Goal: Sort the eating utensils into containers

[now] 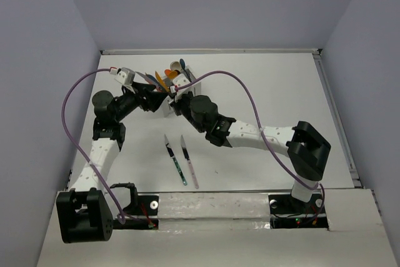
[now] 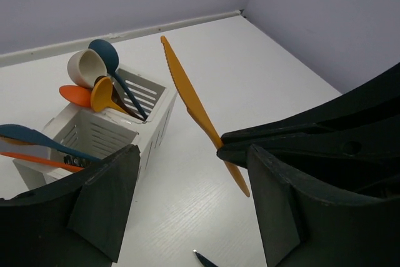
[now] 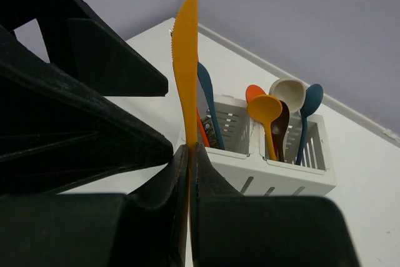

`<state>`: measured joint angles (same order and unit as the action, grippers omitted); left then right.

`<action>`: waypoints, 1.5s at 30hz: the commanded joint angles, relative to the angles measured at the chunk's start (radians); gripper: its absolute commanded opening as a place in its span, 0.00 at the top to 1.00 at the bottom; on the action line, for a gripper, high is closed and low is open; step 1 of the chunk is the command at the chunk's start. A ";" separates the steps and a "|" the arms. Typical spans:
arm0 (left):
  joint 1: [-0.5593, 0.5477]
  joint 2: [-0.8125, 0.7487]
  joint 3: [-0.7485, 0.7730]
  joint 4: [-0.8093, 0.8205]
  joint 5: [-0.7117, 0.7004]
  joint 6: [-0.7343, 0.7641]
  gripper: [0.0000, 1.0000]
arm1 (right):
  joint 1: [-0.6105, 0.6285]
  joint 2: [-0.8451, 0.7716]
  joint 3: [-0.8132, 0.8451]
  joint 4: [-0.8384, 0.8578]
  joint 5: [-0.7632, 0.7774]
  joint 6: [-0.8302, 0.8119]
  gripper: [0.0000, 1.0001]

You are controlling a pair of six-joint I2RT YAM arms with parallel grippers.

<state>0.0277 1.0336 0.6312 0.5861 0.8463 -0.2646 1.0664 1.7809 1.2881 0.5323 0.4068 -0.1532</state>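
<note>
Orange knife [image 3: 185, 60] within right pincer [image 3: 189, 152]

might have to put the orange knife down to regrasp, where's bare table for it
Widest bare table lies right of the caddy, between the back edge and the right arm. A smaller patch sits between the two loose knives and that arm's base. Crowded at the caddy, where the left end effector and the right end effector, holding the orange knife, meet.

Knife [image 3: 186, 73] handle seemingly behind jaws
</note>
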 commanded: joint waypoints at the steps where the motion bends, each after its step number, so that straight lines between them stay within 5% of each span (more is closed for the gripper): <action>1: -0.006 0.002 0.051 0.066 -0.052 -0.045 0.22 | 0.014 -0.002 0.048 0.077 -0.020 0.017 1.00; 18: -0.086 0.069 0.036 0.127 -0.101 -0.085 0.49 | 0.014 0.020 0.063 0.080 -0.026 0.014 1.00; 19: -0.087 0.071 0.036 0.129 -0.104 -0.084 0.52 | 0.014 0.023 0.065 0.080 -0.026 0.014 1.00; 23: -0.092 0.079 0.042 0.132 -0.125 -0.087 0.92 | 0.014 0.035 0.070 0.084 -0.019 0.009 1.00; 25: -0.094 0.077 0.042 0.139 -0.133 -0.087 0.99 | 0.014 0.038 0.068 0.086 -0.005 0.001 1.00; 32: -0.094 0.086 0.015 0.265 -0.179 -0.101 1.00 | 0.014 0.031 0.056 0.089 0.081 -0.028 1.00; 34: -0.092 0.089 0.004 0.308 -0.220 -0.101 1.00 | 0.014 0.022 0.054 0.072 0.096 -0.037 0.84; 35: -0.092 0.092 0.002 0.331 -0.271 -0.088 1.00 | 0.014 0.015 0.053 0.043 0.101 -0.042 0.56; 38: -0.092 0.108 0.010 0.423 -0.341 -0.055 1.00 | 0.014 -0.024 0.024 0.014 0.138 -0.033 0.34; 45: -0.077 0.264 0.084 0.500 -0.423 0.025 1.00 | 0.014 -0.158 -0.157 -0.025 0.178 0.072 0.33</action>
<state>-0.0620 1.2339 0.6540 0.9749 0.4854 -0.3061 1.0687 1.7226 1.1786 0.5022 0.5247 -0.1539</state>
